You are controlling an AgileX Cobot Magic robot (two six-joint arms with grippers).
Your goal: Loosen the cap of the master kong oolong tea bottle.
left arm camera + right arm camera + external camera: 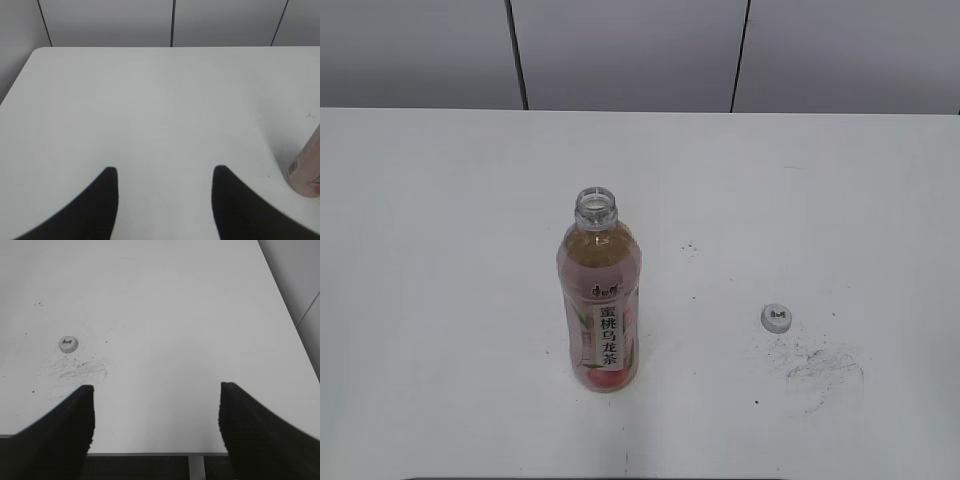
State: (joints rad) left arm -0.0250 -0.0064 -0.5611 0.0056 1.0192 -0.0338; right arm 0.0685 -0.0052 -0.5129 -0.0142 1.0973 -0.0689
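Observation:
The master kong oolong tea bottle (pixel 600 300) stands upright in the middle of the white table, its neck open with no cap on it. Its base edge shows at the right of the left wrist view (pixel 307 172). The cap (pixel 776 318) lies on the table to the bottle's right, top side up; it also shows in the right wrist view (pixel 68 344). My left gripper (pixel 165 172) is open and empty, left of the bottle. My right gripper (pixel 156 390) is open and empty, near the table's front edge, right of the cap. Neither gripper shows in the exterior view.
Dark scuff marks (pixel 820 365) lie on the table just in front of the cap. The table's front edge (pixel 150 454) is right under my right gripper. A grey panelled wall (pixel 640 50) stands behind the table.

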